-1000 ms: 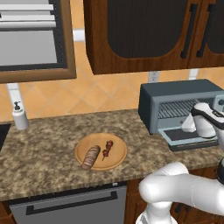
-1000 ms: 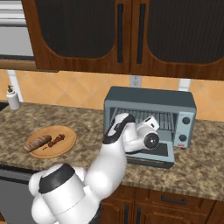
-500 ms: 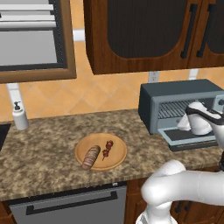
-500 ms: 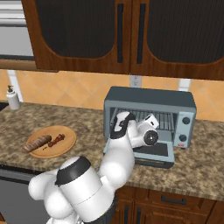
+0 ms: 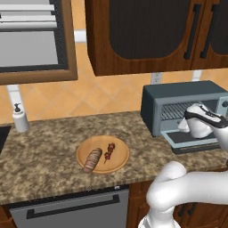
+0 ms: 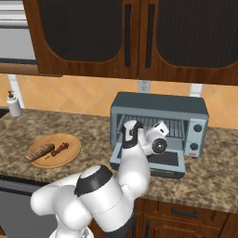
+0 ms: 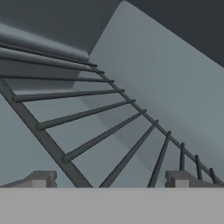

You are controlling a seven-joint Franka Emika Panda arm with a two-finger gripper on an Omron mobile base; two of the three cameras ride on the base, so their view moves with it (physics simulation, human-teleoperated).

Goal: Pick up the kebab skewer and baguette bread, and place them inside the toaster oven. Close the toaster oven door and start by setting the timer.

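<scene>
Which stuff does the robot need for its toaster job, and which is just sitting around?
Needed: kebab skewer, baguette bread, toaster oven, its open door, the gripper.

Just sitting around: wooden plate under the food, soap bottle, wall outlet.

I saw the oven (image 6: 158,106) had matt grey-blue metal walls and a thin dark wire rack (image 7: 100,127). The counter (image 5: 49,147) looked like speckled, polished stone; the plate (image 5: 119,161) was smooth wood, the bread (image 5: 92,160) rough-crusted.
</scene>
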